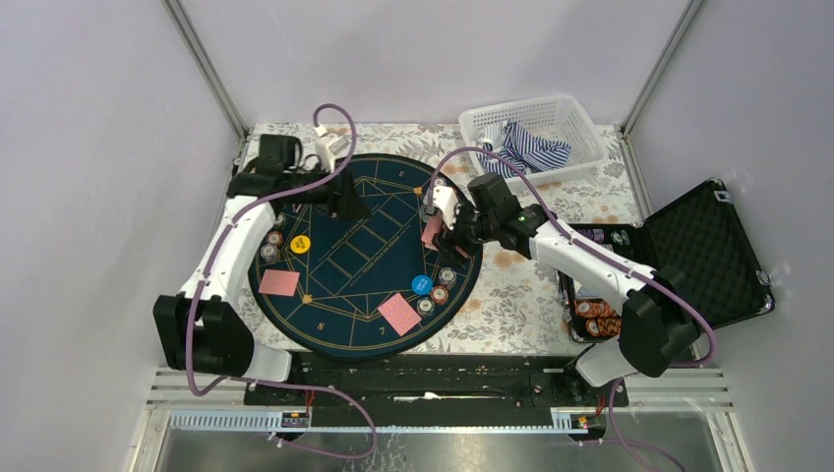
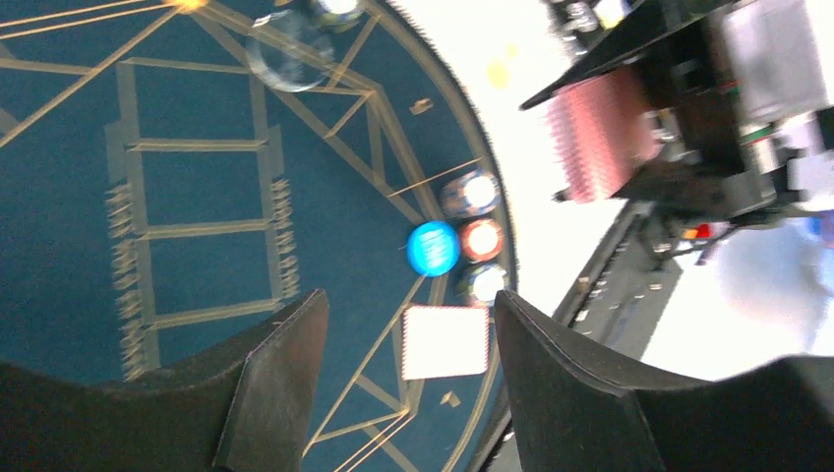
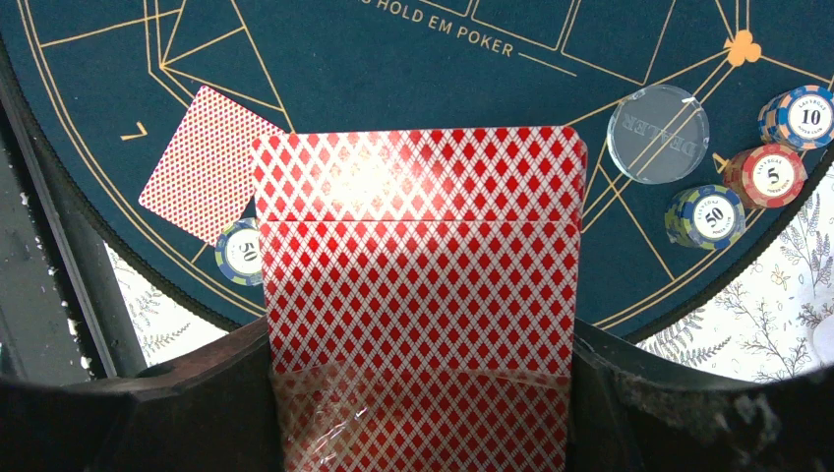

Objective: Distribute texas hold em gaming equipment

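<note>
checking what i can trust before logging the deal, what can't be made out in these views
Right wrist: the card deck in the right tool shows backs only; the bottom edge cuts off its lower end, and it hides part of a 50 chip.
Left wrist: blurred, the chip stacks beside the blue disc have unreadable values.
Top external: the right arm covers part of the open case.
</note>
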`<state>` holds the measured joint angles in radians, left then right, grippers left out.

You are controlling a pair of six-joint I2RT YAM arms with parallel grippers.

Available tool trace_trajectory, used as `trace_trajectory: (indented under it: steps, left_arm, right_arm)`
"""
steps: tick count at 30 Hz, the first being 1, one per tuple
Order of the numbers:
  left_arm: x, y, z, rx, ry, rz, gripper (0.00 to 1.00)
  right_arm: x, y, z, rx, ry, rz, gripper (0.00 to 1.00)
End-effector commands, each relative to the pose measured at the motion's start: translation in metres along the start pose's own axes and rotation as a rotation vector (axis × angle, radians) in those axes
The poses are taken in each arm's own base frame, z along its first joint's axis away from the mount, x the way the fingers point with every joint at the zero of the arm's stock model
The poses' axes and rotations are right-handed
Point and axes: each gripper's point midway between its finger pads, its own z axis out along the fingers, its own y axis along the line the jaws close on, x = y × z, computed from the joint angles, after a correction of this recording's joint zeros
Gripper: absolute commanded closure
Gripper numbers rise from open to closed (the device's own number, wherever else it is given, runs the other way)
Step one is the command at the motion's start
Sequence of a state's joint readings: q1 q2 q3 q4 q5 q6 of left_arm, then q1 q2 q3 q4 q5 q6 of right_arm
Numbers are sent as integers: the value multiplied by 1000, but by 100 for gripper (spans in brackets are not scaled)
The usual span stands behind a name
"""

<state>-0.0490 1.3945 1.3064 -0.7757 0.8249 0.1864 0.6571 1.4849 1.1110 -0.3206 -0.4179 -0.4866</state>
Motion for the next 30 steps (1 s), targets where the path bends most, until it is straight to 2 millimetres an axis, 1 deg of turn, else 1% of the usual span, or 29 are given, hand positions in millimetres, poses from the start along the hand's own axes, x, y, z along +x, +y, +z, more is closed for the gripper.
trace_trajectory:
  steps: [1, 6, 9, 12, 16, 21, 26, 30]
  left_arm:
    - [-28, -49, 34, 194, -66, -115, 33]
    - [-29, -84, 64, 314, -43, -171, 32]
    - [-24, -96, 80, 352, -10, -206, 32]
    - [-19, -108, 92, 390, 21, -228, 32]
    - [-12, -111, 104, 390, 51, -244, 33]
    - [-3, -110, 113, 389, 80, -258, 39]
    - [4, -105, 111, 372, 80, -267, 53]
    - [4, -102, 104, 370, 67, -273, 60]
  right_arm:
    - [-37, -2, -10, -4, -124, -31, 100]
    - [-38, 2, -12, -17, -132, -36, 100]
    - [-40, 3, -14, -25, -134, -41, 100]
    - [-42, 6, -15, -37, -139, -44, 100]
    - [-45, 6, -17, -36, -147, -50, 100]
    - [-48, 5, -19, -25, -156, -56, 100]
    - [-52, 4, -21, -17, -165, -61, 100]
    - [-54, 2, -23, -8, -171, -65, 100]
